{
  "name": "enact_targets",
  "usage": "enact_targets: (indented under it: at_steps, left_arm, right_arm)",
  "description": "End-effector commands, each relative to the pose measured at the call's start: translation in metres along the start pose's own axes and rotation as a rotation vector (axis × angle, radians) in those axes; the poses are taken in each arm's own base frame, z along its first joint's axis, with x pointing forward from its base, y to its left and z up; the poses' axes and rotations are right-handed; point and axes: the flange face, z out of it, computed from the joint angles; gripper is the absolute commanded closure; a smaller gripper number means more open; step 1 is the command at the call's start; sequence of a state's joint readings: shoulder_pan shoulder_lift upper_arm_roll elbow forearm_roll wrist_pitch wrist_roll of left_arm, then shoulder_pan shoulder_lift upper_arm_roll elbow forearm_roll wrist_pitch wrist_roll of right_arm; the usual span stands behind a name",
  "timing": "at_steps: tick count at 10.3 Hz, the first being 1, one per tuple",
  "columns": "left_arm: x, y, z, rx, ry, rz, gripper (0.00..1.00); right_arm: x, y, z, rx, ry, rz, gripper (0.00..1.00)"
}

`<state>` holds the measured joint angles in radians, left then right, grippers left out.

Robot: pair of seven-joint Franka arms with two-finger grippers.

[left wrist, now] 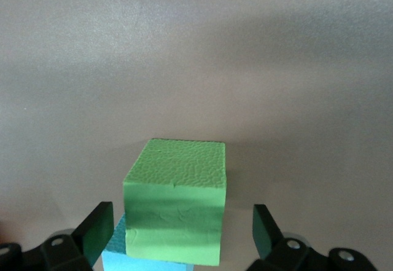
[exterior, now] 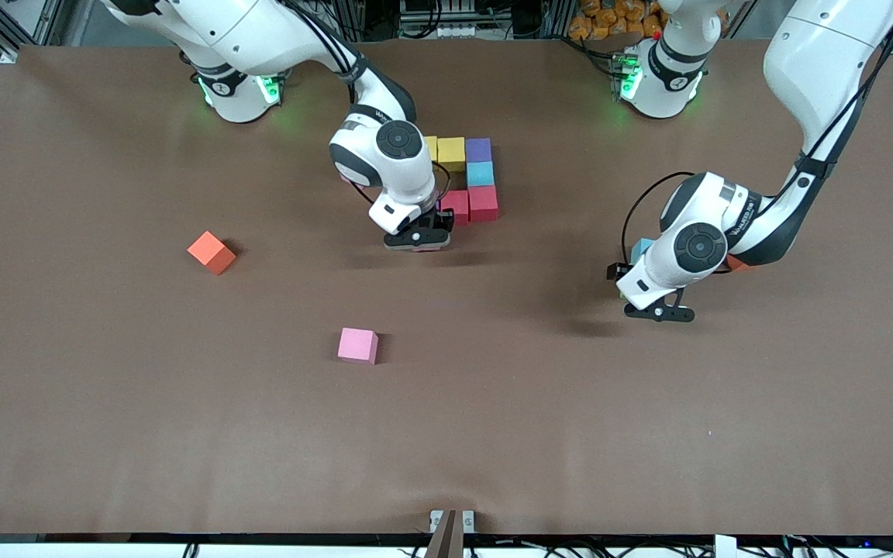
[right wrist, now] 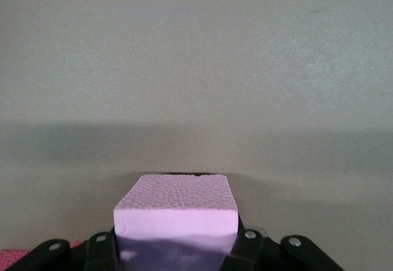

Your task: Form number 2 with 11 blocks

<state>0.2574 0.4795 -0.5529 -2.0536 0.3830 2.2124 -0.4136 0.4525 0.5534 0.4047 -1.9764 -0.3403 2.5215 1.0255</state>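
We see a brown table (exterior: 144, 434); our right gripper (right wrist: 178, 252) is clamped on a pink block (right wrist: 177, 212), and our left gripper (left wrist: 178, 234) is spread around a green block (left wrist: 175, 206).

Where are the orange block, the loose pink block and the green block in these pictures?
orange block (exterior: 212, 253): front view, top face.
pink block (exterior: 358, 345): front view, top face.
green block (left wrist: 174, 209): left wrist view, facing side.
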Motion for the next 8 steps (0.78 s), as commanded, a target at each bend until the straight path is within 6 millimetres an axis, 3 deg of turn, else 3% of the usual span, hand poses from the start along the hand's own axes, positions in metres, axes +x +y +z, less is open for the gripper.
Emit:
enact_targets:
  at_steps: [1,6,8]
  left_arm:
    - [-0.0017,-0.0007,0.0058,0.029,0.012,0.039,0.0]
    - [-0.0002,-0.0007,0.0092,0.031,0.017,0.067,0.0]
    - [-0.0001,-0.0015,0.0094,0.031,0.017,0.066,0.08]
  right_arm:
    - [-0.0077,0.001,-0.0053,-0.004,0.016,0.012,0.56]
    - [-0.0134,-0.0002,0.002,-0.016,0.018,0.003,0.56]
    - [-0.0141,-0.0001,0.0045,-0.02,0.021,0.007,0.56]
